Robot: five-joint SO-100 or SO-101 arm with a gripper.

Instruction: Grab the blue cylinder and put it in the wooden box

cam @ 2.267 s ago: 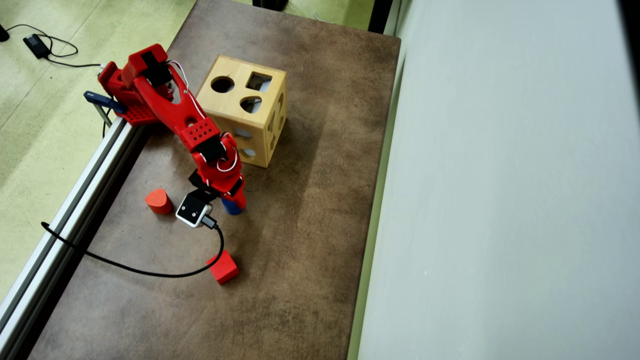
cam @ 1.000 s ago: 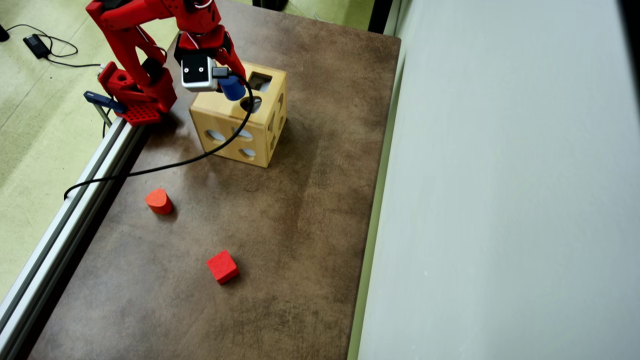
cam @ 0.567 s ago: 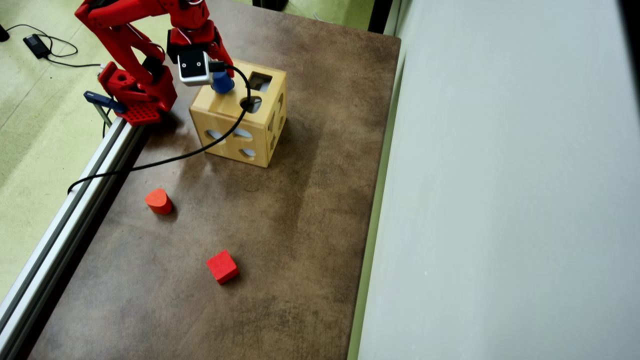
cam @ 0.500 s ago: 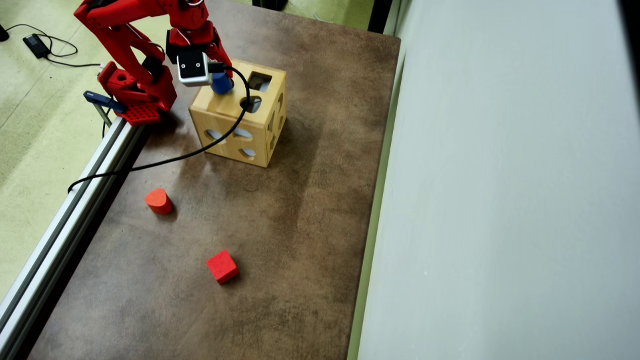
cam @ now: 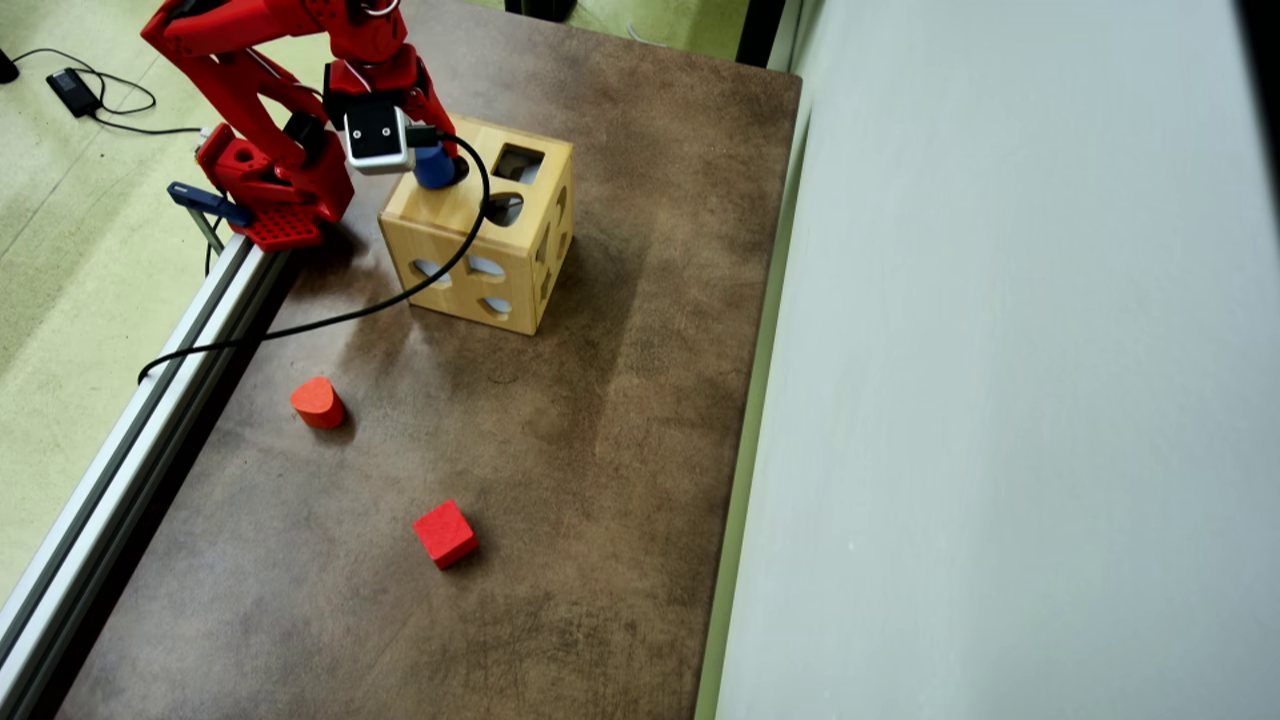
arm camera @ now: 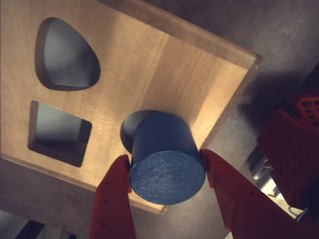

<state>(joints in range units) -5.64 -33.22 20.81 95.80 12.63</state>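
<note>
The blue cylinder (arm camera: pixel 167 162) is held between my red fingers (arm camera: pixel 115 199), its far end over the round hole (arm camera: pixel 128 132) in the top face of the wooden box (arm camera: pixel 164 64). My gripper (arm camera: pixel 164 155) is shut on it, with both jaws against its sides. In the overhead view my gripper (cam: pixel 437 160) holds the cylinder (cam: pixel 435 168) above the far-left part of the box's top (cam: pixel 440 215). Whether the cylinder's far end is inside the hole is hidden.
The box top also has a rounded-triangle hole (arm camera: pixel 67 55) and a square hole (arm camera: pixel 60 132). A red rounded block (cam: pixel 318 402) and a red cube (cam: pixel 445 533) lie on the brown table. A metal rail (cam: pixel 150 400) runs along the left edge, and a wall (cam: pixel 1000 400) stands at the right.
</note>
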